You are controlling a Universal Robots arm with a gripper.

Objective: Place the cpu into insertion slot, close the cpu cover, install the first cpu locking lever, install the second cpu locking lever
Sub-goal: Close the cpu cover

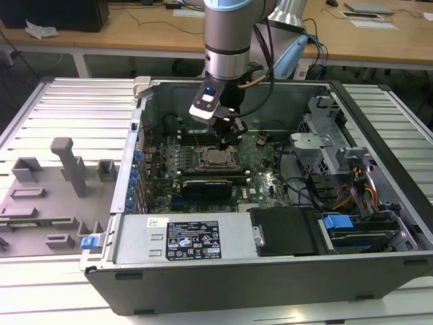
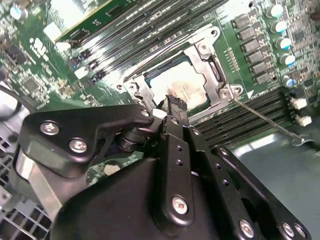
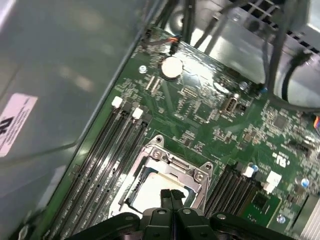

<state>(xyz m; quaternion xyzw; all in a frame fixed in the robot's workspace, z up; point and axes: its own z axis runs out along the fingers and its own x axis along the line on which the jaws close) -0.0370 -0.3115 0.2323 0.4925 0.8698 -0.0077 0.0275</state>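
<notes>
Just above the cpu [image 2: 192, 82], claw [image 3: 170, 194] closed on nothing, cpu cover [image 2: 220, 82] seemingly down over it

Slatted metal bench [image 1: 67, 101]. Directly on it, beneath the end effector [image 1: 227, 137], an open computer case [image 1: 270, 277] lies on its side. Well apart from the end effector, toward the exterior view's left, a grey moulded fixture plate [image 1: 40, 203] rests flat.

tool [image 3: 171, 195] pinched closed, above cpu [image 3: 143, 197]
</notes>
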